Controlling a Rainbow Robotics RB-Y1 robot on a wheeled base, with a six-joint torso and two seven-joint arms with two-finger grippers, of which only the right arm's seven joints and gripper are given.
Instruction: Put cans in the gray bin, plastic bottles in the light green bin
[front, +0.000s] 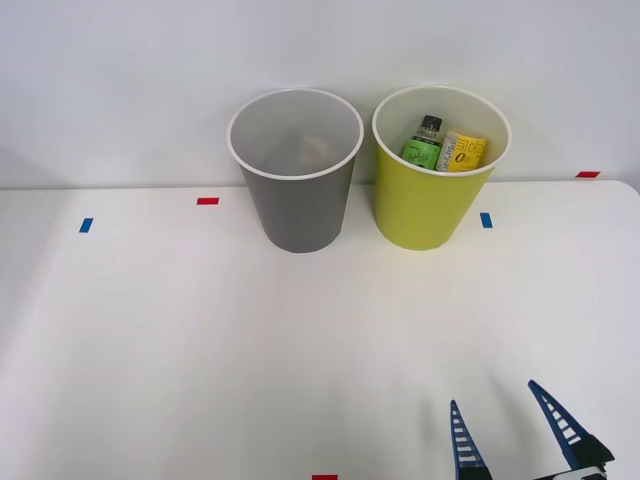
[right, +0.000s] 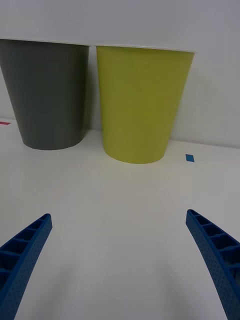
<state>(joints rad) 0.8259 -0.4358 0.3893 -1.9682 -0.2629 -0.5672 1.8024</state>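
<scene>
While plastic bottles (front: 440, 148) sit in the light green bin (front: 425, 215), the hand (front: 505, 428) is spread

White table (front: 200, 340) w/ gray bin (front: 297, 205), light green bin (front: 425, 205), tape marks (front: 207, 201).

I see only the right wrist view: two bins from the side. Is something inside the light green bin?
Observer: Yes. The front view shows two plastic bottles inside the light green bin.
Operator: Which labels?
Observer: One has a green label and black cap; the other is yellow.
Operator: And the gray bin?
Observer: The gray bin holds something pale near its far wall; I cannot identify it.
Operator: Is my gripper empty?
Observer: The right gripper is open and holds nothing.
</scene>
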